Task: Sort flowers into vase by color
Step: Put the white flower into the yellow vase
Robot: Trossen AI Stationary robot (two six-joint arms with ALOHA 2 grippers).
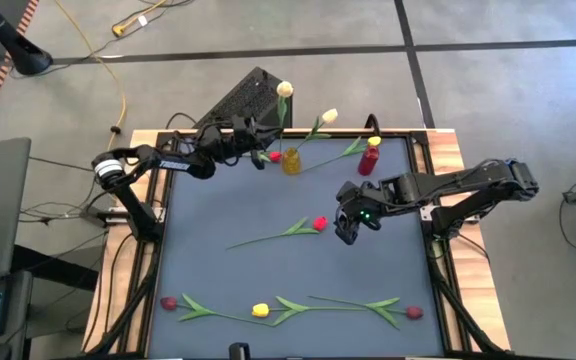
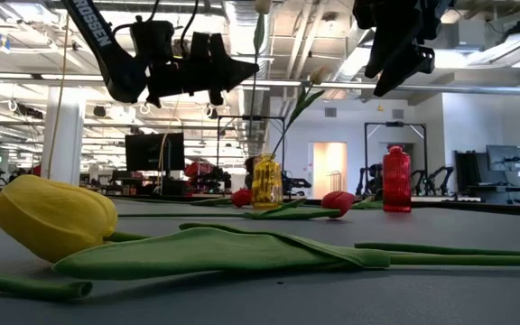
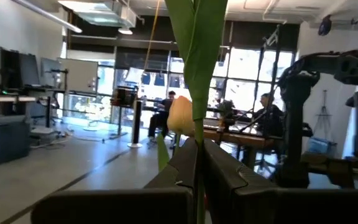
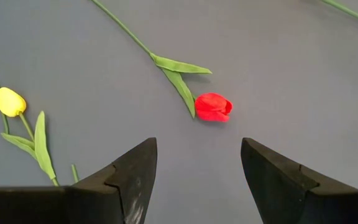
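My left gripper [image 1: 260,140] is at the table's far side, shut on a cream-white tulip [image 1: 284,89] standing upright over the yellow vase [image 1: 290,160]. A second cream tulip [image 1: 329,117] leans out of that vase. The red vase [image 1: 370,160] stands to its right. My right gripper [image 1: 348,226] hovers open above mid-table, just right of a red tulip [image 4: 213,106] lying flat. More tulips lie along the near edge: dark red [image 1: 169,302], yellow [image 1: 260,310], red [image 1: 413,312]. Another red head [image 1: 273,156] lies beside the yellow vase. My left gripper pinches the cream tulip's green stem and leaf [image 3: 197,155] between its two fingers, level, coming from the table's left and lying across the stem. The tulip stands upright, its head above the fingers and its lower stem [image 2: 255,135] running down to the yellow vase's mouth.
A green stem and leaf [image 1: 333,155] lie between the two vases, with a yellow head [image 1: 373,141] at the red vase. The table's wooden rim [image 1: 448,150] borders the grey mat. Bare mat lies between the middle tulip and the near row.
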